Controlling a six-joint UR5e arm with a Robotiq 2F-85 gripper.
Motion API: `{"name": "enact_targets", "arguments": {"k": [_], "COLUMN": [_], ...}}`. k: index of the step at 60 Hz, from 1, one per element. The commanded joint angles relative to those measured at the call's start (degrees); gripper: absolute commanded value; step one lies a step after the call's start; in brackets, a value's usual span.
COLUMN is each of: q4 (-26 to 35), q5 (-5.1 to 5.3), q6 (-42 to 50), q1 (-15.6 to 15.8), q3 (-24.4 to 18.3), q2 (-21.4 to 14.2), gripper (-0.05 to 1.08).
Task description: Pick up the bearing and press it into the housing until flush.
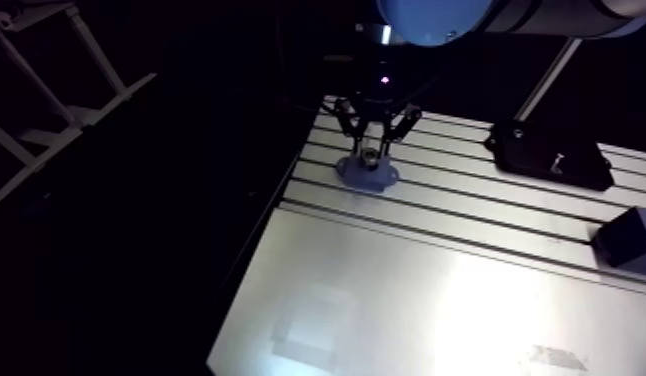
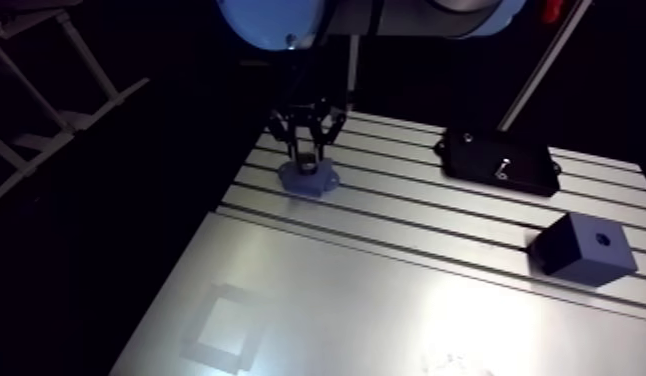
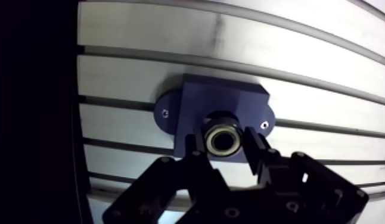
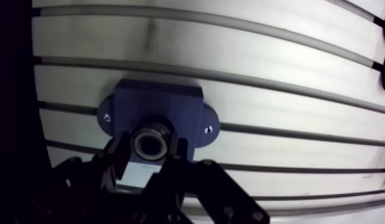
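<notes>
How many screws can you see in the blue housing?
2: one screw in one side ear of the housing, another in the opposite ear, flanking the bearing in the hand. The hand may hide more.

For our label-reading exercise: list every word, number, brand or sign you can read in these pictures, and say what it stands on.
None can be read.
The housing, the bearing and the gripper shut on it show no print.
The black plate carries a small pale mark, too small to tell.
The dark block shows only a small dot.
</notes>
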Motion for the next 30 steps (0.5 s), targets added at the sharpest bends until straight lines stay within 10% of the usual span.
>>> {"name": "enact_targets", "arguments": {"k": [1, 30], "q4": [0.00, 0.00], "q5": [0.00, -0.17], "q6": [-0.03, -0.05], "q1": [0.25, 0.25], "q3": [0.01, 0.10], "q2": [0.39, 0.74], "gripper": [0.59, 0.59]}}
